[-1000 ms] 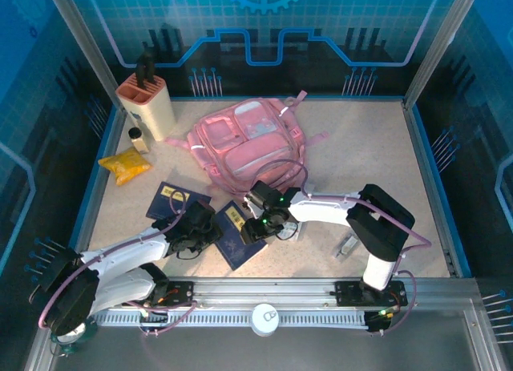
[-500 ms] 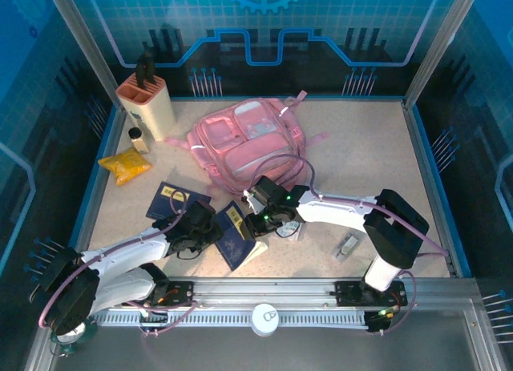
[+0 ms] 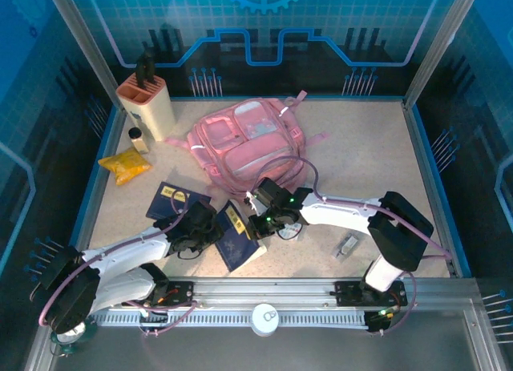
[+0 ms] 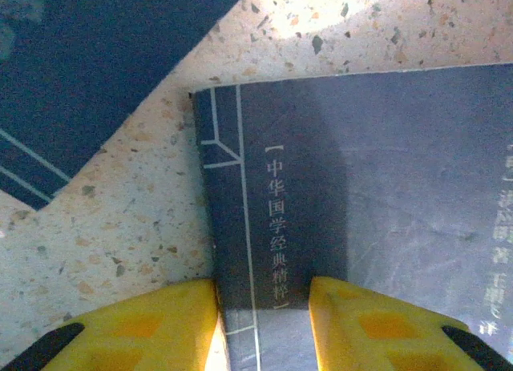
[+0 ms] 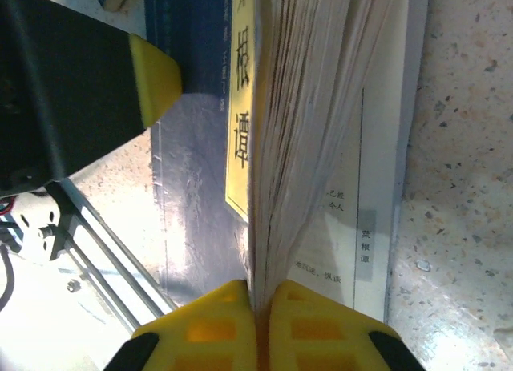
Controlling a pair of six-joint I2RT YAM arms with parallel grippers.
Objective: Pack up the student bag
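Altogether, one student bag [image 3: 248, 143] and two books [image 3: 173, 199] [image 3: 234, 246].

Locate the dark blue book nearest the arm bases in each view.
Top external: dark blue book lies front centre, between left hand and right hand.
Left wrist: cover spans centre and right, above the yellow fingers.
Right wrist: pages run up the middle from the shut right hand.
Shared landmark: left hand's yellow fingertip, upper left in right wrist.

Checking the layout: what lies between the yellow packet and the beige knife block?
A small bottle stands there, shown in the top external view.
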